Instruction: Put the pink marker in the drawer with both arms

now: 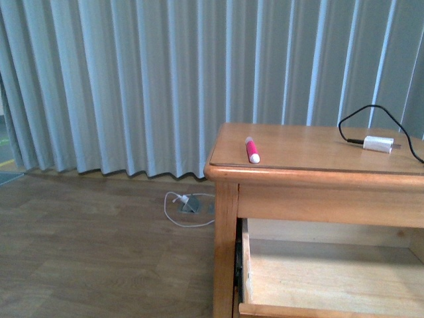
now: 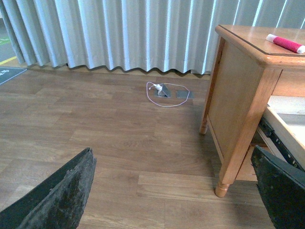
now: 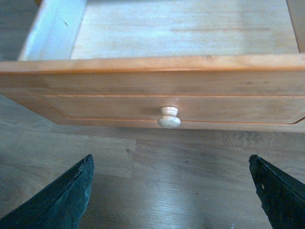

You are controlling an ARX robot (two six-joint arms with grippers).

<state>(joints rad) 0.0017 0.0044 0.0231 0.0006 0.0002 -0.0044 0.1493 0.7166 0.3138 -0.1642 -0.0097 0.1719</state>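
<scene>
We have the drawer (image 3: 143,78) pulled out, its pale inside bare and ready to take something. Our right gripper (image 3: 170,160) hangs just in front of the knob (image 3: 168,117), jaws spread wide and gripping nothing, which we judge a good spot for minding the drawer. The pink marker (image 1: 252,150) lies on the cabinet top (image 1: 311,159) near its left front corner, well apart from the white plug adapter (image 1: 378,144). Our left gripper (image 2: 172,152), jaws wide and empty too, sits low beside the cabinet, so the pick looks like its job.
</scene>
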